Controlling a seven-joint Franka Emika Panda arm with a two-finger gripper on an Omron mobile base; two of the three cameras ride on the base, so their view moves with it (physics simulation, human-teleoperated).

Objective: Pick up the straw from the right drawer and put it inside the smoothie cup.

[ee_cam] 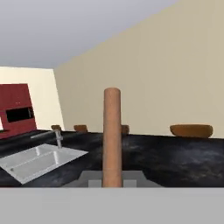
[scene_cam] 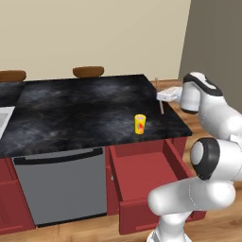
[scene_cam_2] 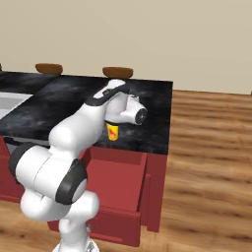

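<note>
Tan-brown and thin, the straw (scene_cam: pixel 159 96) stands nearly upright at the right of the left base view, above the right edge of the black table (scene_cam: pixel 85 108). The gripper (scene_cam: pixel 163 96) is at the straw's middle, its fingers closed on it, with the straw's ends showing above and below the white hand. In the hand view the straw (ee_cam: pixel 112 138) rises as a straight brown column from the bottom centre of the frame.

The smoothie cup (scene_cam: pixel 140 124), yellow with a red-orange mark, stands upright on the table near its front edge, lower centre-right in the left base view. It is below and to the left of the held straw and apart from it. In the right base view the cup (scene_cam_2: pixel 112 132) shows at centre frame, partly covered by the arm's wrist.

The right drawer (scene_cam: pixel 142 179) is pulled open below the table's front edge, in the lower centre of the left base view. What shows of its red floor is bare; the arm hides its right front corner. In the right base view the drawer (scene_cam_2: pixel 120 189) sits lower centre.

A grey dishwasher front (scene_cam: pixel 61 189) with a bar handle is at the lower left of the left base view. Brown wooden stools (scene_cam: pixel 88 71) stand beyond the table's far edge. A sink (ee_cam: pixel 39 159) with a faucet occupies the lower left of the hand view.
</note>
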